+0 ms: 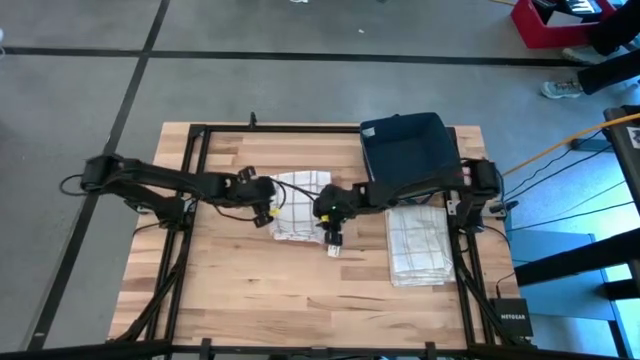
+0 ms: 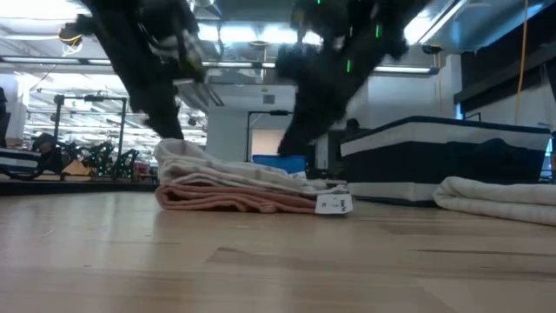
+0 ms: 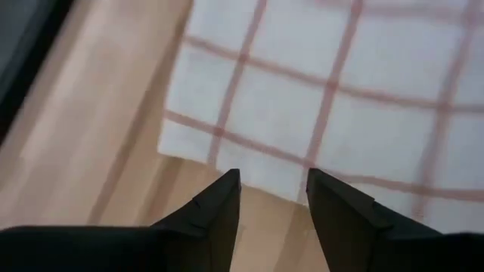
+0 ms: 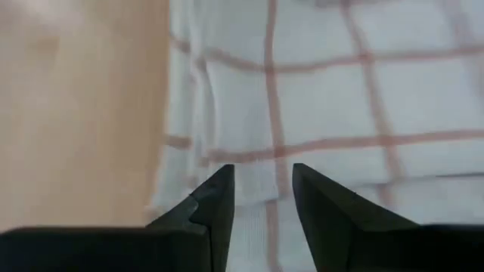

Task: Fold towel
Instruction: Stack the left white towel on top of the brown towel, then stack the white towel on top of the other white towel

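A white towel (image 1: 298,205) with red checks lies bunched in several layers at the table's middle, and a small label (image 2: 334,204) sticks out at its right near corner. My left gripper (image 1: 272,210) stands open at the towel's left edge. In the left wrist view its fingertips (image 3: 274,185) hang over bare wood just short of that edge (image 3: 227,162). My right gripper (image 1: 328,215) stands open over the towel's right edge, with checked cloth (image 4: 340,98) showing below and beyond its fingertips (image 4: 263,181). Nothing sits between either pair of fingers.
A second towel (image 1: 418,245), folded, lies at the table's right. A dark blue bin (image 1: 408,148) stands at the far right, behind the right arm. Bare wood (image 1: 280,295) runs along the near side. Black frame rails border the table.
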`<state>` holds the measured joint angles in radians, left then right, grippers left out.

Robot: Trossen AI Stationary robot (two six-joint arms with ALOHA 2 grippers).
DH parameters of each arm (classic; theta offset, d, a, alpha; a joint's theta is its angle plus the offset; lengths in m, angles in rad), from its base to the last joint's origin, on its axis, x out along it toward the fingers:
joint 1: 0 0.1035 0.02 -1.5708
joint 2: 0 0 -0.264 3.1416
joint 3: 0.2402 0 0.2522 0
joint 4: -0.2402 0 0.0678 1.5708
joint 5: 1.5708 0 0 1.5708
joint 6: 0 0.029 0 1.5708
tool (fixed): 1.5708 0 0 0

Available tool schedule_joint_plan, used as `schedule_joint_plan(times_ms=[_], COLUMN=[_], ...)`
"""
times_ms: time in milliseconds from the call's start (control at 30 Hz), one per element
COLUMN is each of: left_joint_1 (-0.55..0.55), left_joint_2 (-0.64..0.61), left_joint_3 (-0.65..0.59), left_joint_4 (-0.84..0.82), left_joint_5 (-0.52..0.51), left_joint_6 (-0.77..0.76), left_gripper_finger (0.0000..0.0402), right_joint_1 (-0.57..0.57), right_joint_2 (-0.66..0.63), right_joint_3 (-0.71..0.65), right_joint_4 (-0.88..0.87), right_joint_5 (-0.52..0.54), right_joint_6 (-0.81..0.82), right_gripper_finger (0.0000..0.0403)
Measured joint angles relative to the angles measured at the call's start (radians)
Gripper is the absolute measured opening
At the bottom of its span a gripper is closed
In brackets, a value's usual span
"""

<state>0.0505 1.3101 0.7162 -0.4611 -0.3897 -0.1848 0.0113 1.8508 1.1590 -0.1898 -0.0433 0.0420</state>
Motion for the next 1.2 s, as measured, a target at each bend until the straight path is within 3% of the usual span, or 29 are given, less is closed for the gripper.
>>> schedule_joint_plan(times_ms=[233, 500, 633, 733, 933, 1200], left_joint_1=[-0.026, -0.104, -0.131, -0.142, -0.152, -0.177], left_joint_2=[-0.194, -0.145, -0.078, -0.038, -0.003, -0.004], left_joint_3=[0.000, 0.001, 0.001, 0.001, 0.001, 0.001], left_joint_4=[0.062, 0.316, 0.382, 0.391, 0.388, 0.386], left_joint_5=[-0.010, 0.074, 0.076, 0.076, 0.076, 0.076], left_joint_6=[-0.061, 0.002, 0.003, 0.001, -0.044, -0.075], left_gripper_finger=[0.0139, 0.0141, 0.0141, 0.0141, 0.0141, 0.0141], right_joint_1=[0.068, 0.284, 0.411, 0.464, 0.458, 0.454], right_joint_2=[-0.173, -0.298, -0.303, -0.294, -0.294, -0.274], right_joint_3=[0.172, 0.144, 0.078, 0.038, -0.080, -0.230], right_joint_4=[-0.513, -0.920, -0.927, -0.910, -0.887, -0.700], right_joint_5=[0.043, 0.068, 0.076, 0.078, 0.137, 0.137], right_joint_6=[0.065, 0.524, 0.812, 0.907, 1.156, 1.279], right_gripper_finger=[0.0138, 0.0138, 0.0138, 0.0139, 0.0187, 0.0258])
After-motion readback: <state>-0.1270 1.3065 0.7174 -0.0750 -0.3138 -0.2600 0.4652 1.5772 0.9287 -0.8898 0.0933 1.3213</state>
